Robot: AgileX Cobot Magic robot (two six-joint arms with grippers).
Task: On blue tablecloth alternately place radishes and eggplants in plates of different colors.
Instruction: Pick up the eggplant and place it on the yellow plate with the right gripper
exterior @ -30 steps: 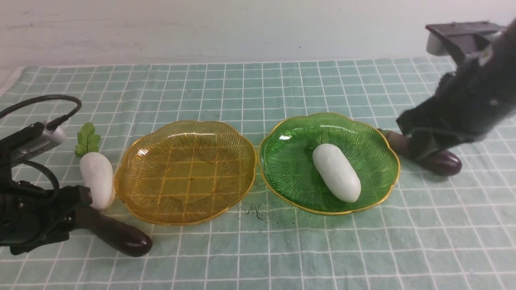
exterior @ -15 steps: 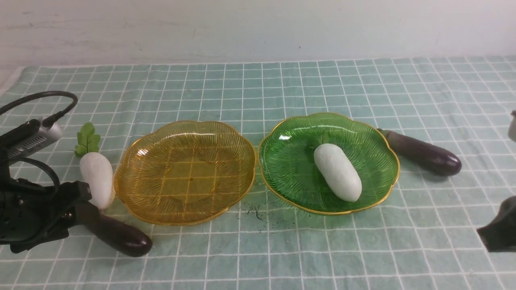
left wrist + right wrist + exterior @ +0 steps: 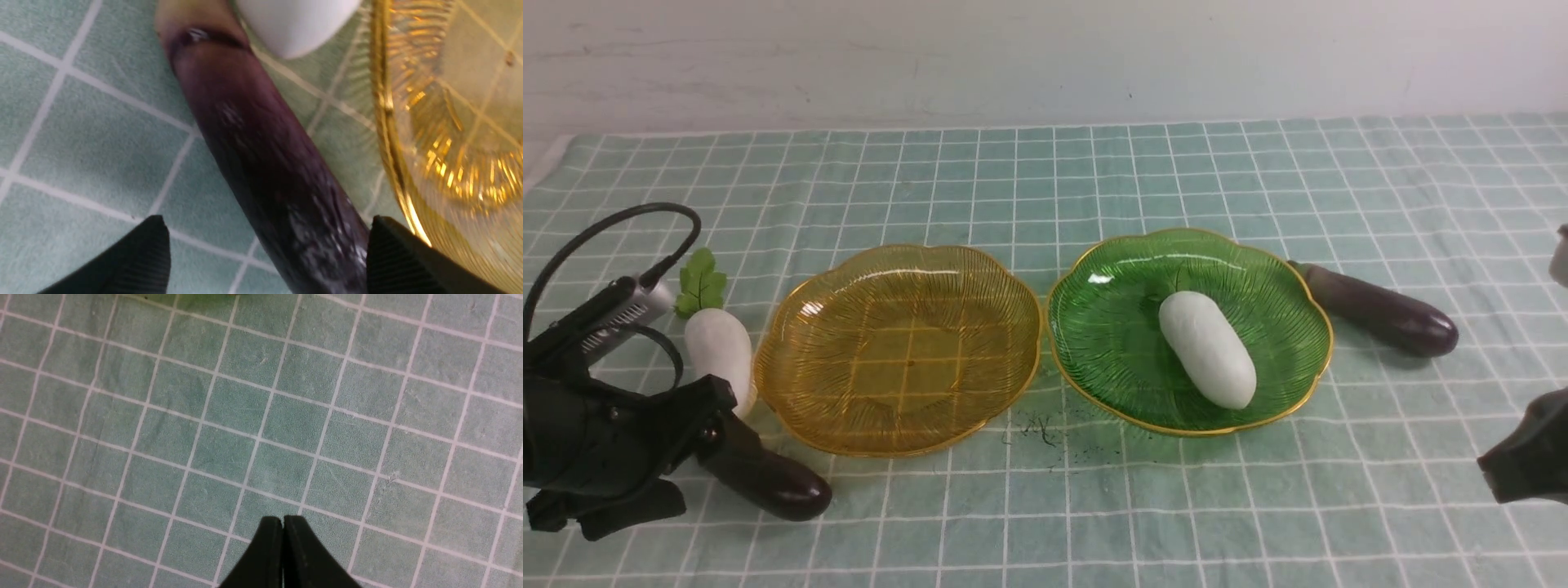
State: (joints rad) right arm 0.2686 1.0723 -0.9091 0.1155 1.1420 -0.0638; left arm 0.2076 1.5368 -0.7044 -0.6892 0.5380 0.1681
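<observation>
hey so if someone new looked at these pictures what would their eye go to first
Probably the two glossy, gold-rimmed plates mid-table: the amber plate on the left and the green plate on the right. Next would come the bright white radish lying in the green one, standing out against it. Then the dark left gripper, its jaws open around a shiny, nearly black eggplant in front of the amber plate's left side.
</observation>
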